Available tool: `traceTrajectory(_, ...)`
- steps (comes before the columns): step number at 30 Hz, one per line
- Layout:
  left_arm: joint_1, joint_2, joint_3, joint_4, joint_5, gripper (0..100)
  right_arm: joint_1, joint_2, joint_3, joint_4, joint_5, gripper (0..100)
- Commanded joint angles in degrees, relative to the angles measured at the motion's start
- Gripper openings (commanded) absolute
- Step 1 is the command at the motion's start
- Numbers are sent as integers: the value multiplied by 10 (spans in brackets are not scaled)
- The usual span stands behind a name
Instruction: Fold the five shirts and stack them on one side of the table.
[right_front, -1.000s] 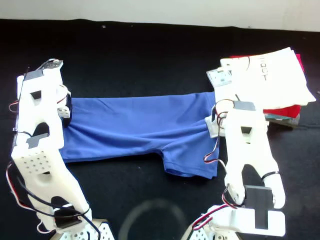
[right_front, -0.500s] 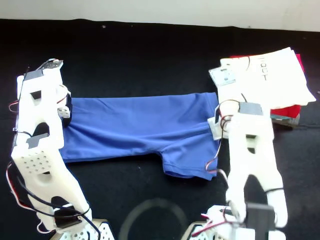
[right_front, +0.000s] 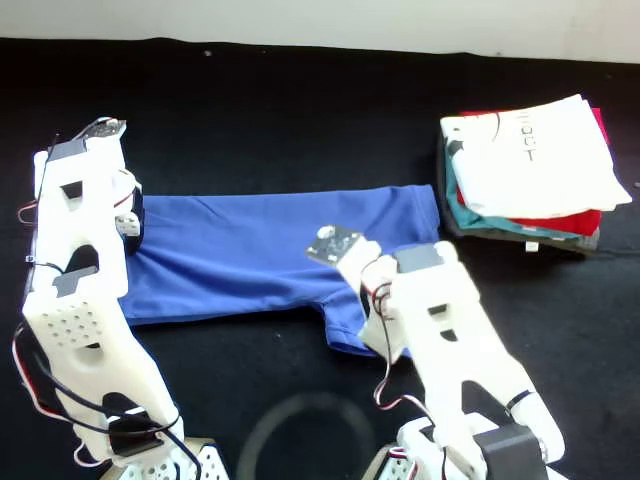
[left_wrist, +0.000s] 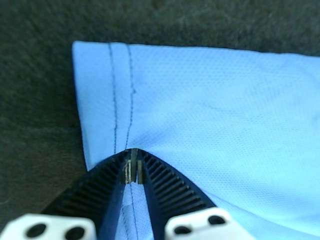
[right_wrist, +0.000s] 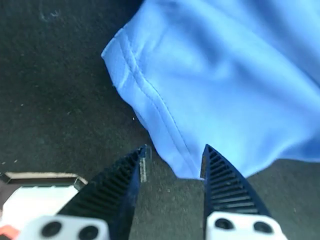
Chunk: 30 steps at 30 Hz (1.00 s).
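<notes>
Change since the earlier frame: the right arm (right_front: 440, 330) had swung away from the shirt's edge beside the stack of folded shirts (right_front: 530, 175) and stood over the short sleeve at the near side. The left arm (right_front: 75, 270) had not shifted.

The right gripper (right_wrist: 175, 152) was released, its jaws spread to either side of the sleeve's stitched hem corner without pinching it. The left gripper (left_wrist: 133, 172) was clenched on the hem of the blue shirt (right_front: 260, 250).

The blue shirt lay spread sideways across the middle of the black table (right_front: 300, 110), folded lengthwise into a long band, lightly creased, one sleeve jutting toward the arms. The stack, white on top with red and teal beneath, sat at the table's right, just beside the shirt's end.
</notes>
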Motion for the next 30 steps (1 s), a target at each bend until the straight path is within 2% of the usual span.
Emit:
traceTrajectory(1,-12,7,-15,-5,2,9,-6,-19,42,-50,5,214)
traceTrajectory(11,-12,7,-15,-5,2,9,0,25,132,-184,6,235)
traceTrajectory(18,-12,7,-15,-5,2,9,41,174,33,-177,4,234)
traceTrajectory(20,-12,7,-15,-5,2,9,57,192,3,-178,4,193)
traceTrajectory(23,-12,7,-15,-5,2,9,69,207,-28,-178,4,27)
traceTrajectory(24,-12,7,-15,-5,2,9,73,208,-35,-177,4,0)
traceTrajectory(30,-12,7,-15,-5,2,9,102,178,-37,-150,4,6)
